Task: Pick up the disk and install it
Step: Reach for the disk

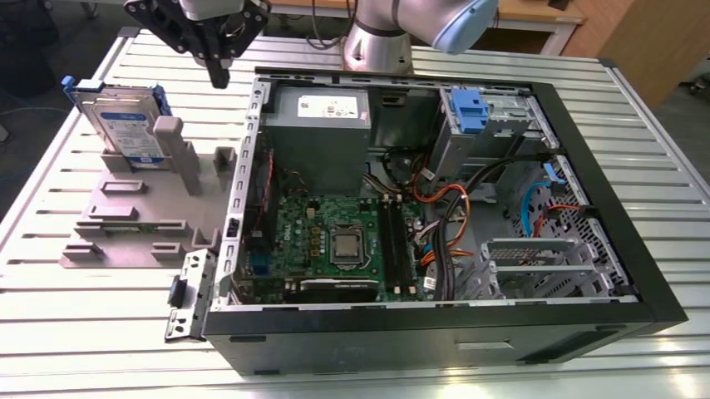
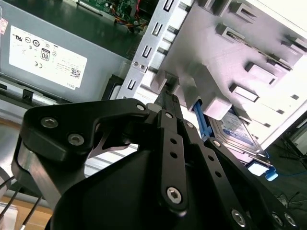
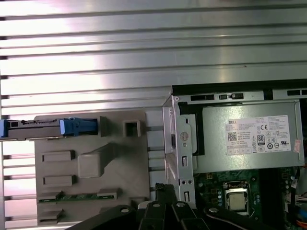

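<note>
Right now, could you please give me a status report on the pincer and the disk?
Pincer shut, empty, hovering between grey stand and open case. Disk upright in that stand, untouched. Nothing seen between pincer and disk.

The posts of the stand (image 1: 133,224) hide the lower part of the disk (image 1: 116,125) in the exterior view (its label's print is too small to tell). In the second wrist view the hand (image 2: 168,98) covers part of the disk beside the stand; the first wrist view's edge cuts off one end.

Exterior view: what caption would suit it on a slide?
The gripper, shut and empty, hovers between the disk, upright in its grey stand, and the open computer case.
</note>
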`<state>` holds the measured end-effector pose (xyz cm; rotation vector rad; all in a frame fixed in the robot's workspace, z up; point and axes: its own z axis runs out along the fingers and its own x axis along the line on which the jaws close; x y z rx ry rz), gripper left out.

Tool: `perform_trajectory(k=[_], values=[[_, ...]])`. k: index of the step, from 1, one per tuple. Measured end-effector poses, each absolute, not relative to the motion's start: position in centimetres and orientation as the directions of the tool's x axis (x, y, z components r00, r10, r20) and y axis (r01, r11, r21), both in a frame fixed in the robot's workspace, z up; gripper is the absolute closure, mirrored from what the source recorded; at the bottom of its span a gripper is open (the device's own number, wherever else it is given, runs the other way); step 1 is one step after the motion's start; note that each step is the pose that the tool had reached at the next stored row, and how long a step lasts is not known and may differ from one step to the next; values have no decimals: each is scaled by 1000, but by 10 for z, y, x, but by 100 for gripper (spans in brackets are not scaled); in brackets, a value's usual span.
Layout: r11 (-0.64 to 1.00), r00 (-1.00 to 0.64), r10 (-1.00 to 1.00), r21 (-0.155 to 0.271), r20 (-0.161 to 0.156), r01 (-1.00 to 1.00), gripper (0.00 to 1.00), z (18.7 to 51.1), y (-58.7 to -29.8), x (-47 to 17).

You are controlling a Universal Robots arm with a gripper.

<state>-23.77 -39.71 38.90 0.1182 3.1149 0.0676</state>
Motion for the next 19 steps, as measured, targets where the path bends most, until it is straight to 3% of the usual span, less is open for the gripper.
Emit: perform_trajectory(k=[19], values=[[996, -997, 76, 44, -22, 75, 89, 388, -395, -258]])
